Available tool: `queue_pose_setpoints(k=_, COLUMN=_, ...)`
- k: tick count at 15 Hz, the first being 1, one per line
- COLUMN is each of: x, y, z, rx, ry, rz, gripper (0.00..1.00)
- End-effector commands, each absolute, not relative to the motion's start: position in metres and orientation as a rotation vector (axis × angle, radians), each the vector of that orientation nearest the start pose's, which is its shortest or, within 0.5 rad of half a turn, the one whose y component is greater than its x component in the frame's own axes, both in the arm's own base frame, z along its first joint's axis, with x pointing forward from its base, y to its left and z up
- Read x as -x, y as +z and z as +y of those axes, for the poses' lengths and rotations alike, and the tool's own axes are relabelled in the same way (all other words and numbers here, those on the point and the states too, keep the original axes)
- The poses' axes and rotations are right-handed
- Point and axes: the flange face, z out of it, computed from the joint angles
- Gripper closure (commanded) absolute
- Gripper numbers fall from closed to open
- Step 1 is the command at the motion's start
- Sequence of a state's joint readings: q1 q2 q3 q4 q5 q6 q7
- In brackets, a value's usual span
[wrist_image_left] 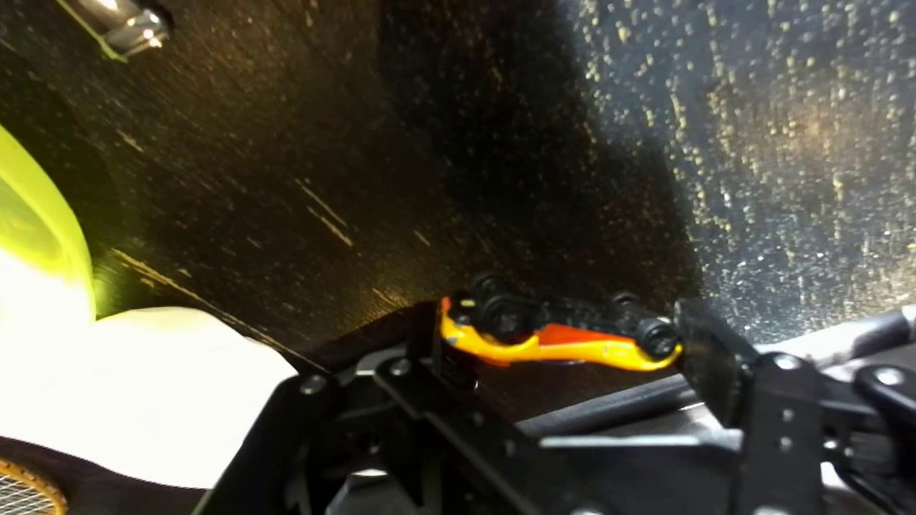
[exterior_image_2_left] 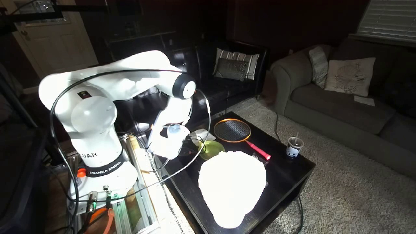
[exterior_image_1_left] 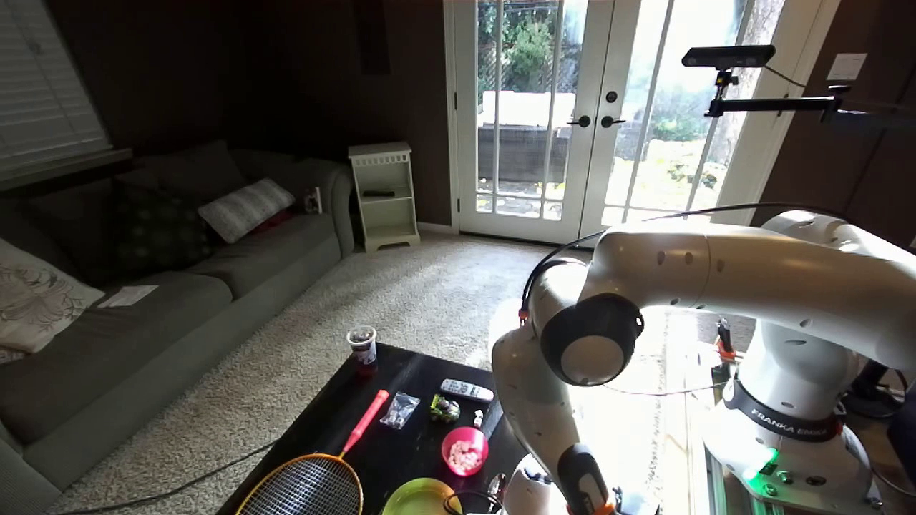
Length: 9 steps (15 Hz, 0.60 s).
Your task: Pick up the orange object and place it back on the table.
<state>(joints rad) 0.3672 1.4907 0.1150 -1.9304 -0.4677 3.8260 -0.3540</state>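
Note:
In the wrist view a small toy car, the orange object, is yellow-orange with red patches and black wheels. My gripper is shut on it lengthwise, one finger at each end, with its wheels facing toward the wrist camera. Beneath it spreads the dark top of the table; how high the car hangs above it I cannot tell. Both exterior views show the black table, but the car is hidden or cut off there.
A green plate and a pink bowl stand near the arm. A racket, a remote, a plastic bag, a green toy and a cup also occupy the table. White paper lies beside the gripper.

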Motion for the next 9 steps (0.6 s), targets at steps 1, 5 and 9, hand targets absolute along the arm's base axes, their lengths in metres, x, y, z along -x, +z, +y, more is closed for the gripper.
queue_pose_setpoints(k=1, x=-0.3264, y=-0.1665, z=0.2633, rx=2.292, ry=-0.54, rz=-1.5, gripper=0.43)
queue_pose_setpoints(k=5, x=-0.3209, y=-0.169, z=0.2691, rx=2.279, ry=-0.487, rz=-1.517, gripper=0.43)
queue_pose_setpoints(k=9, x=-0.3184, y=-0.1725, z=0.271, rx=2.282, ry=-0.44, rz=-1.533, gripper=0.43)
